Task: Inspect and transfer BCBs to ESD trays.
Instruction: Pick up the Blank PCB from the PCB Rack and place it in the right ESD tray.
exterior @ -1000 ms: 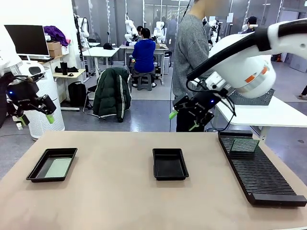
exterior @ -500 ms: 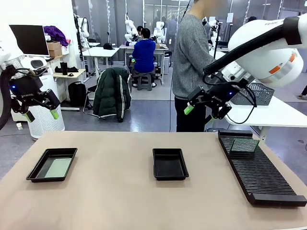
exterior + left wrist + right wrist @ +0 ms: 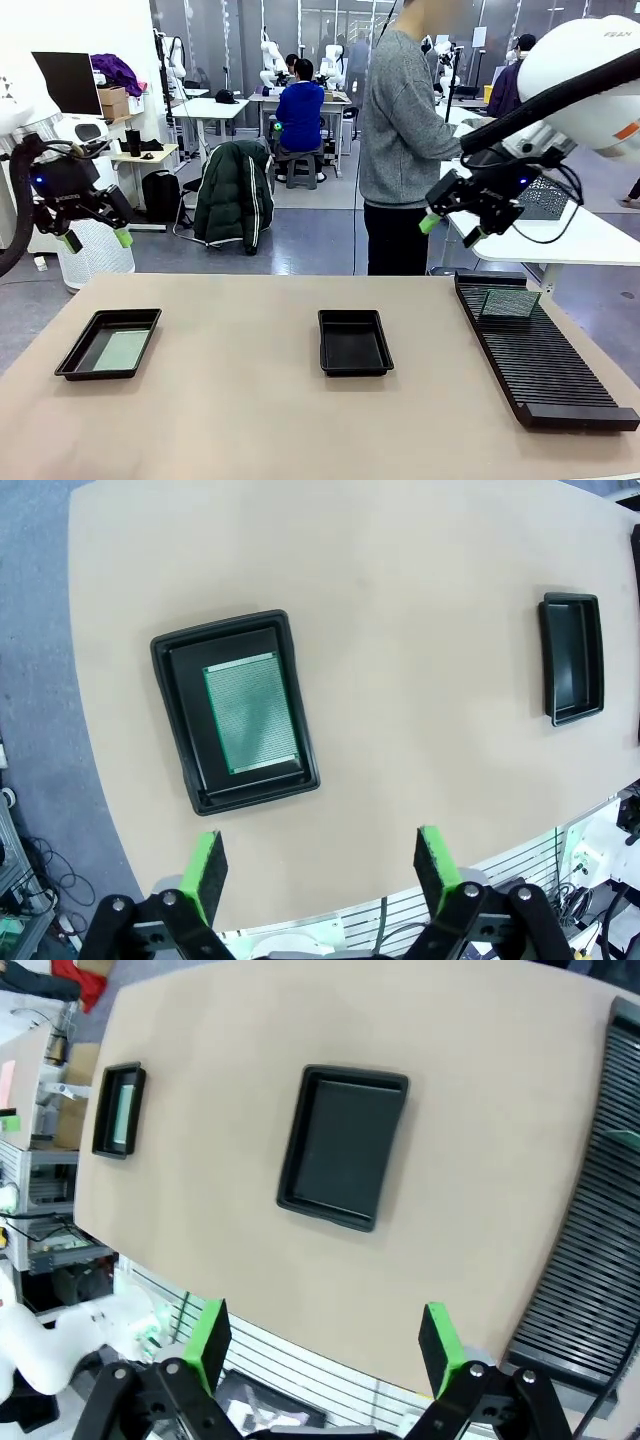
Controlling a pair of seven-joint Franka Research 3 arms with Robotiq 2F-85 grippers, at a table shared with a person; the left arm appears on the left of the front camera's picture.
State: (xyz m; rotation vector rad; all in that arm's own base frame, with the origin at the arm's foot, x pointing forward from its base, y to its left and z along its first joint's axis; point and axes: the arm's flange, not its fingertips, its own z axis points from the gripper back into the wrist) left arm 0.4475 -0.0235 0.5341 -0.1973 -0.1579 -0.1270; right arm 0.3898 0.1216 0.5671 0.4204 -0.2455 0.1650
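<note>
Landmark: shallow black rectangular plastic tray (image 3: 355, 372) in the middle of the counter, nothing lying in it; all places below are taken from this middle tray.
Counter: pale tan flat counter (image 3: 250, 430), carrying both trays and the rack.
Second tray: identical black plastic tray (image 3: 105, 376), well to the left of the middle tray and level with it.
Board one: thin flat green rectangular circuit board (image 3: 122, 350), lying flat on the second tray's floor, nearer the wall that faces the middle tray.
Rack: long black ribbed slotted rack (image 3: 540, 365), to the right of the middle tray, running front to back.
Board two: another green circuit board (image 3: 508, 303), standing on edge in the rack's far slots, right of and beyond the middle tray.
Left claw: black two-finger left claw (image 3: 95, 240) with green pads, up in the air far left of and beyond the middle tray; fingers spread wide, nothing between them.
Right claw: matching black right claw (image 3: 452, 230), raised right of and beyond the middle tray, near the rack's far end; fingers wide apart, holding nothing.
Person: figure in a grey jumper (image 3: 400, 130), standing beyond the middle tray, just left of the right claw.
</note>
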